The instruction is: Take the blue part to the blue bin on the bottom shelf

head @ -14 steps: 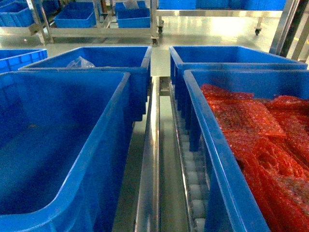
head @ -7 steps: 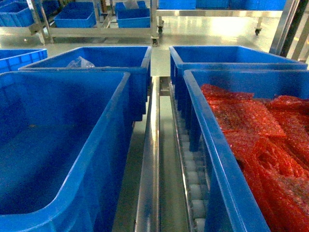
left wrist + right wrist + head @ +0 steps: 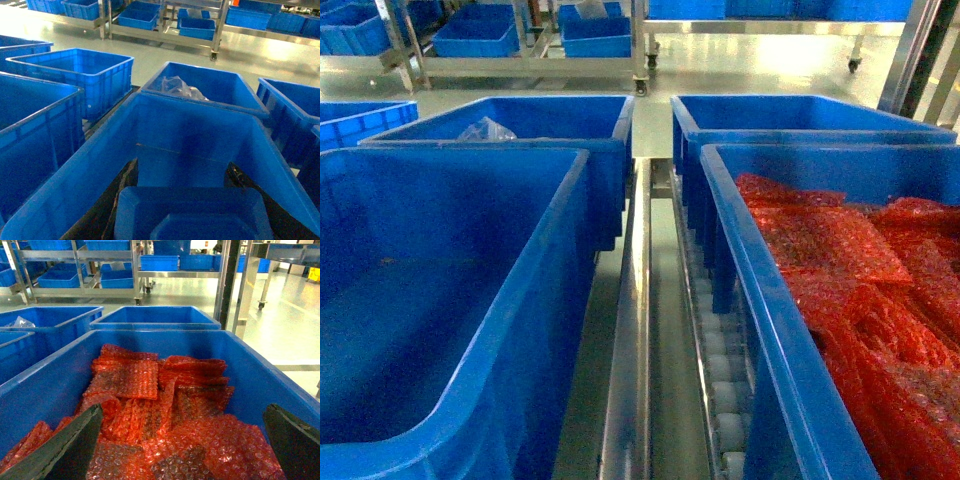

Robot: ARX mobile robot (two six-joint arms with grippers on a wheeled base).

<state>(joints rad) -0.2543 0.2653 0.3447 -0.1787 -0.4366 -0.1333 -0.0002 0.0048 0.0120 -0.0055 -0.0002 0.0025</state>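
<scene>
Here your left claw (image 3: 190, 200) grips the blue part (image 3: 192, 212) over the near-left blue bin (image 3: 100, 165); your right claw (image 3: 185, 440) hangs spread above red bubble wrap (image 3: 165, 410).

Large blue plastic bins (image 3: 470, 300) look smooth and faintly glossy; red bubble-wrap bags (image 3: 165, 410) glisten; the steel rail (image 3: 632, 330) shines polished.
</scene>
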